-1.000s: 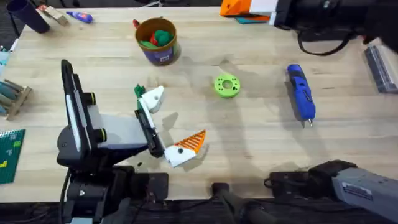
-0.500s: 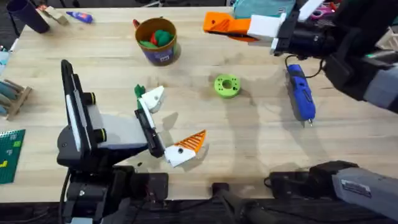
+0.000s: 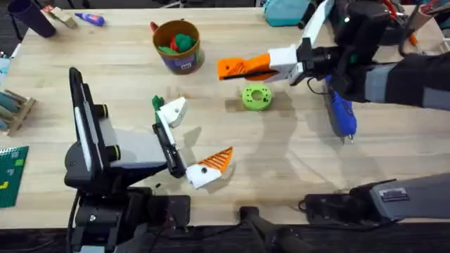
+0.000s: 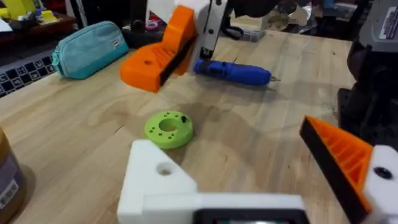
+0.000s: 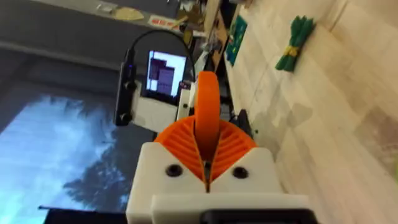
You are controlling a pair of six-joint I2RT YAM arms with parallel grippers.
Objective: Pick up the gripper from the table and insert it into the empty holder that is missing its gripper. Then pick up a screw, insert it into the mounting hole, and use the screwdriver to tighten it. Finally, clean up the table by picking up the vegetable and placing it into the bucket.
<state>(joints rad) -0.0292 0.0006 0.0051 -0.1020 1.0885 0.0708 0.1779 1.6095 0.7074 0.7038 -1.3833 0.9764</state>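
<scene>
Grippers: 2. Right gripper [image 3: 235,67] pads together, just above 1 green disc [image 3: 256,97]; left gripper [image 3: 193,140] apart; wood bench [image 3: 295,161].

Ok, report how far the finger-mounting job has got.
Done: nothing is finished, but the gripper is off the table. In hand: the right gripper holds it above the table near the green disc, short of the holder. Left: insertion, the screw, tightening with the screwdriver, which lies untouched, and the green vegetable, which lies outside the bucket.

Black arms with grey sleeves carry white gripper [image 3: 242,67] mounts with orange ribbed fingers [image 3: 219,160].
</scene>
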